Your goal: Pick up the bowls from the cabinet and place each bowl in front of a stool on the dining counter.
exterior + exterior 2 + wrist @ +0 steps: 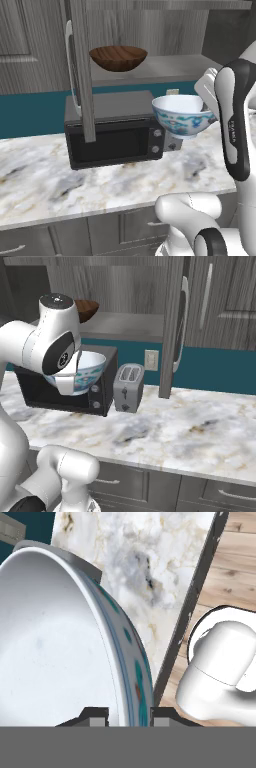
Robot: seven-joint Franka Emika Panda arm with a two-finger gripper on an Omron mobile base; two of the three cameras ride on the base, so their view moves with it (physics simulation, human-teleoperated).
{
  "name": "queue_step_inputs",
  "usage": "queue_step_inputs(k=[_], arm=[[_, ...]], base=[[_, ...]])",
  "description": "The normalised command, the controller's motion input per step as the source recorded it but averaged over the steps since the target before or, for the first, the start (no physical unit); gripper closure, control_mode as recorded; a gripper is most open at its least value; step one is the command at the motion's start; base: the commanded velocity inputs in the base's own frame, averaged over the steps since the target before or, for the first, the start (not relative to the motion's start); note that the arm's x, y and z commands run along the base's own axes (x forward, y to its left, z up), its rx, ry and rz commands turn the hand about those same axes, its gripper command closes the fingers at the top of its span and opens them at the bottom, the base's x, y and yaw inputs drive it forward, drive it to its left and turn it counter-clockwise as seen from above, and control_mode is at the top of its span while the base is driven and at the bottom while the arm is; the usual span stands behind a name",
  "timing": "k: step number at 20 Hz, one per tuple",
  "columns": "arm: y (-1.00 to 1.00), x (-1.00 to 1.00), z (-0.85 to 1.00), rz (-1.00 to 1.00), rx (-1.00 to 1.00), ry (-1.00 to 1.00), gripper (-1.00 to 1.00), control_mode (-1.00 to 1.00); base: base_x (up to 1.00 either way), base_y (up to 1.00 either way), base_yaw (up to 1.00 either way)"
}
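The white bowl with the blue floral pattern [182, 116] hangs in the air in front of the microwave, tilted a little. My gripper [129, 717] is shut on its rim, one fingertip inside the bowl [50, 652] and one outside. From the left base the hand [206, 95] grips the bowl's right edge. The same bowl [92, 370] shows partly behind my arm. The dark-brown wooden bowl [118, 57] rests upright on the grey shelf of the open cabinet [165, 67], above and left of the held one. The dining counter is out of view.
A black microwave [115, 131] stands on the marble worktop [100, 185] below the shelf. The open cabinet door [82, 70] hangs edge-on in front of it. A silver toaster [129, 387] sits right of the microwave. Grey drawers run under the worktop.
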Motion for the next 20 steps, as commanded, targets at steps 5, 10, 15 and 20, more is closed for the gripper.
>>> queue_step_inputs(k=[5, 10, 15, 20], arm=[[0.03, -0.03, -0.09, 0.0, 0.0, 0.0, 1.0, 1.0], [0.0, 0.0, 0.0, 0.0, 0.0, 0.0, 1.0, 1.0], [0.0, 0.0, 0.0, 0.0, 0.0, 0.0, 1.0, 1.0], [0.0, 0.0, 0.0, 0.0, 0.0, 0.0, 1.0, 1.0]], base=[[-0.04, 0.0, 0.0], [-0.74, -0.03, 0.07], [-0.93, -0.26, 0.3], [-0.82, -0.33, 0.59]])
